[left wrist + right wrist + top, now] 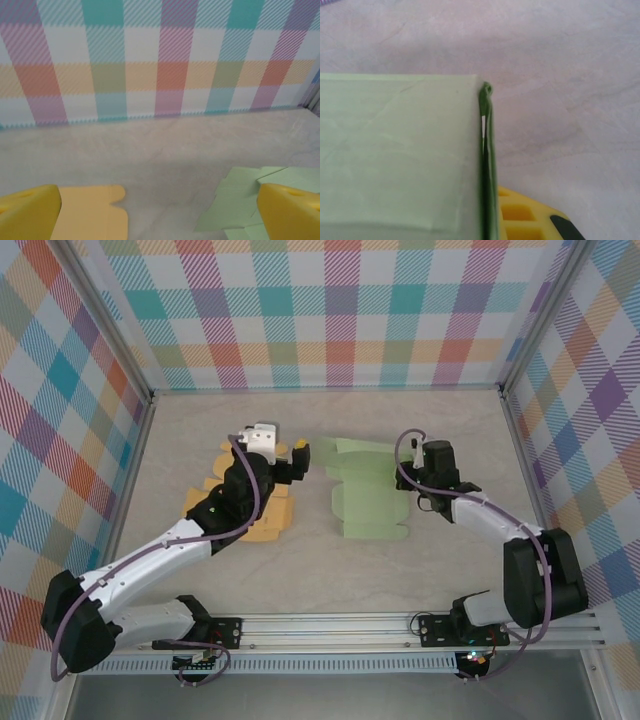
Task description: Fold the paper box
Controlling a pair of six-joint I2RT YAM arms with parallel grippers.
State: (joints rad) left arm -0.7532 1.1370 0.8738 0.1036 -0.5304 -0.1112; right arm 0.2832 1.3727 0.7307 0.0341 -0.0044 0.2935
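The pale green paper box [365,495] lies flat in the middle of the table, its flaps spread out. My right gripper [418,496] is shut on its right edge; in the right wrist view the green sheet [395,155] stands doubled at a dark fold [487,165] against one yellow finger [525,217]. My left gripper [300,462] hovers open just left of the green box, holding nothing. In the left wrist view its yellow fingertips [27,212] stand wide apart, with bare table between them and a green flap [240,200] beside the right one.
A flat orange paper box [250,520] lies under the left arm, and its corner [90,212] sits beside the left fingertip. Checked walls [330,310] close the table in at the back and both sides.
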